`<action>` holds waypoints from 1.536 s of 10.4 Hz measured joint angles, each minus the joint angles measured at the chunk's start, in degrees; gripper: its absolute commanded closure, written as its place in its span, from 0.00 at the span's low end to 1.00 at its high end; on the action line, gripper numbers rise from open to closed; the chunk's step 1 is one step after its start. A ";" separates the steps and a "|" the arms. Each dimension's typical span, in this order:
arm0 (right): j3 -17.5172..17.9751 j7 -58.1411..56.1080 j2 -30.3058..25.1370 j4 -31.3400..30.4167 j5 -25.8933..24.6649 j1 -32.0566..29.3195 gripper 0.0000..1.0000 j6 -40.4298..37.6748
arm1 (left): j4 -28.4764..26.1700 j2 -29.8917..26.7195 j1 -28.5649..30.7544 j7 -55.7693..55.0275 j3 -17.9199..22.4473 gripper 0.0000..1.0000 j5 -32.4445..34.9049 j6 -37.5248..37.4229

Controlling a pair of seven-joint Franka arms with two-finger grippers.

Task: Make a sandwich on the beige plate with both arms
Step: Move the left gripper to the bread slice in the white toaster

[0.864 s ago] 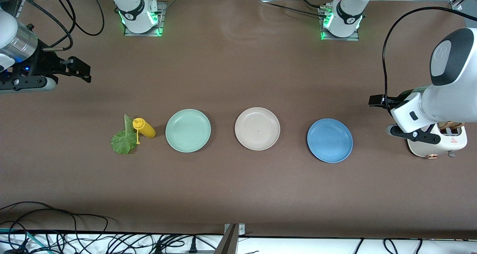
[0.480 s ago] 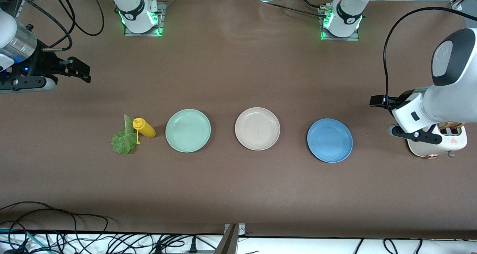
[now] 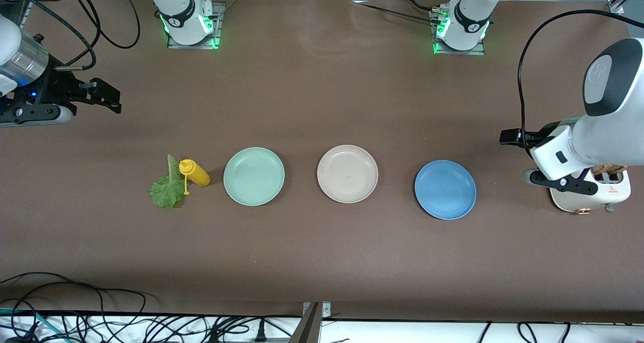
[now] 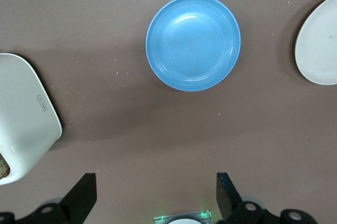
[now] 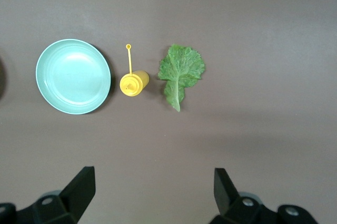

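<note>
The beige plate [image 3: 347, 173] lies bare in the middle of the table, between two other plates; its edge also shows in the left wrist view [image 4: 321, 45]. No sandwich is in view. A green lettuce leaf [image 3: 166, 188] [image 5: 180, 71] lies flat toward the right arm's end. A brown bread slice [image 3: 609, 170] [image 4: 2, 167] sticks out of a white toaster [image 3: 604, 197] [image 4: 21, 118], partly hidden by the left arm. My left gripper [image 3: 559, 181] [image 4: 156, 192] hangs open and empty beside the toaster. My right gripper [image 3: 30, 114] [image 5: 152, 190] hangs open and empty over bare table near its end.
A mint-green plate [image 3: 253, 176] [image 5: 73, 76] and a blue plate [image 3: 445, 189] [image 4: 192, 42] flank the beige one. A yellow squeeze bottle [image 3: 195, 173] [image 5: 134, 83] stands upright between lettuce and mint plate. Cables run along the table's front edge.
Both arms have drifted only slightly. Nothing on the table has moved, and both grippers stay open.
</note>
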 measured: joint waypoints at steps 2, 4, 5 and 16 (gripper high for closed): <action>-0.34 0.01 0.49 0.00 0.00 -0.48 0.00 0.57 | 0.04 -1.10 0.42 0.00 0.25 0.00 0.00 5.87; -0.41 0.01 0.68 0.00 -0.03 -0.80 0.00 0.90 | -0.05 -3.11 1.08 -0.11 0.42 0.00 0.00 6.63; -0.41 0.02 0.71 0.00 -0.03 -0.79 0.00 0.98 | -0.60 -4.18 1.35 -0.87 0.43 0.00 0.00 7.27; -0.24 -0.16 0.79 0.01 -0.03 -0.76 0.00 0.82 | -23.02 -19.54 1.60 -5.06 0.39 0.00 0.00 24.45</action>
